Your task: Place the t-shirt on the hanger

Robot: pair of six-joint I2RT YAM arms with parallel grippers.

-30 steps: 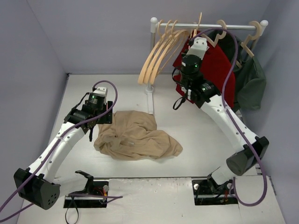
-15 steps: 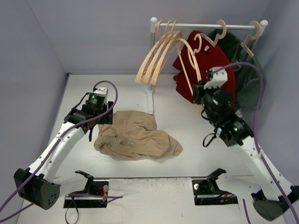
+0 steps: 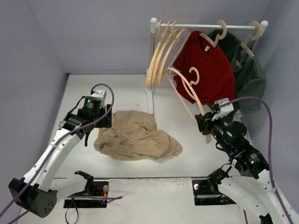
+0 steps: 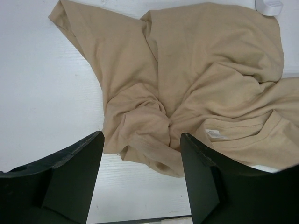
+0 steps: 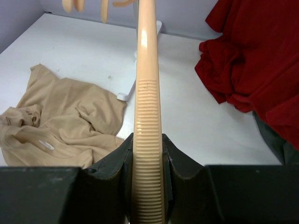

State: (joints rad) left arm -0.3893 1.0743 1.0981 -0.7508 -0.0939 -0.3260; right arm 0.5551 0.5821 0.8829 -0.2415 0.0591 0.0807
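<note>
Right jaws clamped on the ribbed arm of the hanger (image 5: 148, 116) — left jaws spread wide over the t-shirt (image 4: 196, 70), white neck tag (image 4: 216, 134) just ahead of one tip, print unreadable.

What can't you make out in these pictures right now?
- The hanger, right wrist view: everything beyond one arm is cut off by the top edge, and the bottom edge cuts off its lower end.
- The t-shirt, left wrist view: the left gripper hides its near part and the right edge cuts it off. It is too crumpled to tell the sleeves apart.
- The green garment, top view: mostly hidden behind the red t-shirt.
</note>
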